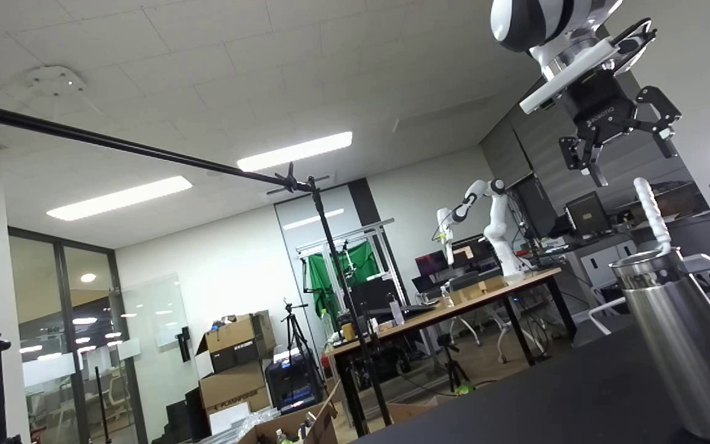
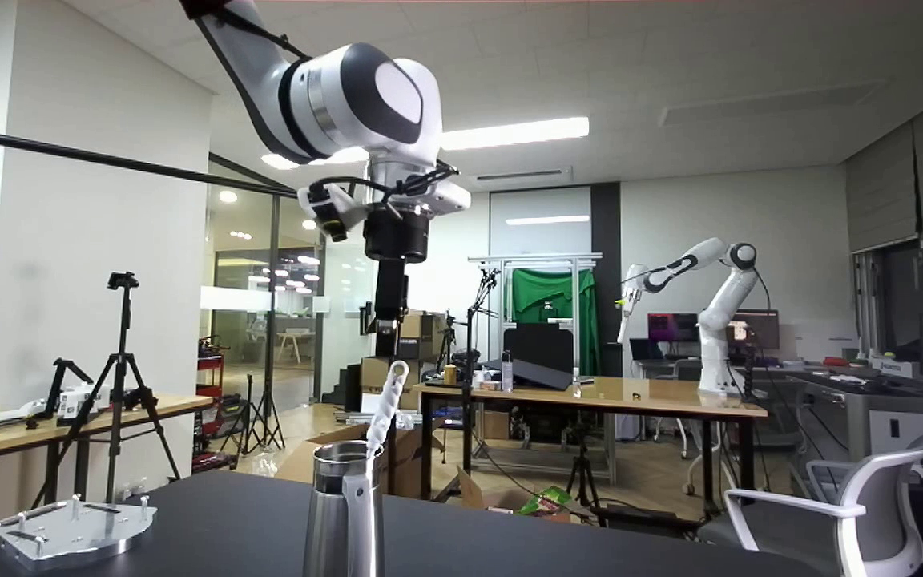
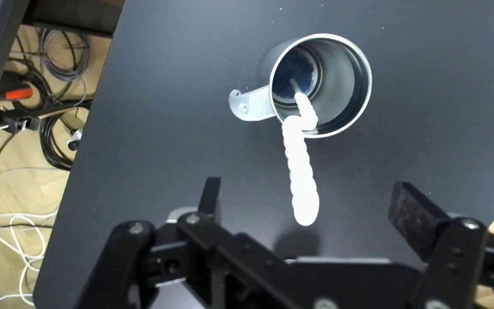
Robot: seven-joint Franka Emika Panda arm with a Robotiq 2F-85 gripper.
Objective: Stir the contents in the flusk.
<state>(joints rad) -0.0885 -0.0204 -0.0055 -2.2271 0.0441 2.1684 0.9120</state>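
Observation:
The flusk is a tall brushed steel vessel standing upright on the black table; it shows in both exterior views (image 1: 688, 351) (image 2: 325, 533) and in the wrist view (image 3: 368, 81). Its handle (image 3: 253, 104) points left in the wrist view. A white ribbed stirring stick (image 1: 652, 209) (image 2: 384, 413) (image 3: 300, 171) leans in it, its handle rising above the rim. Dark blue contents (image 3: 287, 73) lie at the flusk's bottom. My gripper (image 1: 633, 163) (image 2: 386, 349) is open and empty above the stick. In the wrist view, the stick's top lies between the spread fingers of my gripper (image 3: 309, 195), touching neither.
The black table (image 2: 501, 541) carries a silver plate with posts (image 2: 73, 533) at the left in an exterior view. A white chair (image 2: 882, 505) stands beside the table. A wooden table (image 2: 582, 393) with a second arm (image 2: 722, 312) stands behind.

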